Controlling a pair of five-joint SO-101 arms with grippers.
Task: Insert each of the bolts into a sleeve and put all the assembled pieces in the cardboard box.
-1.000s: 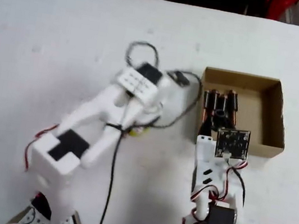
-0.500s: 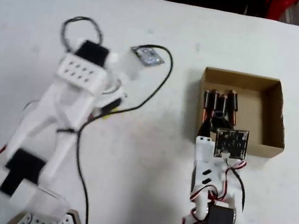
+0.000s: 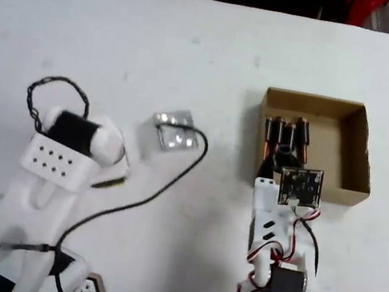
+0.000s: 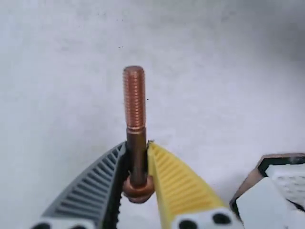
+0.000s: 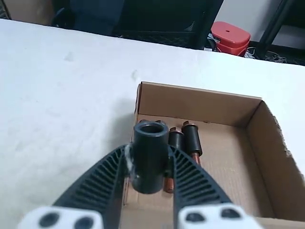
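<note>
One pairing is waiting to be made, judging by what the arms are carrying. Over the bare table (image 3: 197,35) on the left, the left gripper (image 4: 137,149) is clamping a copper bolt (image 4: 135,109) by the plain shank just above its head, with the threaded end pointing away from the fingers. Well apart to the right, the right gripper (image 5: 149,151) is squeezing a dark sleeve (image 5: 150,138) between its fingers, with one open end showing, and is hovering at the near wall of the cardboard box (image 5: 200,102). Beyond it, the box is holding finished pieces (image 5: 190,138), black sleeves with copper ends showing, lying side by side against the far wall. They are numbering three or possibly four, since the arm is hiding part of the row. Most of the work is looking done. This bolt is needing to enter this sleeve, and the pair is then going into the box.
</note>
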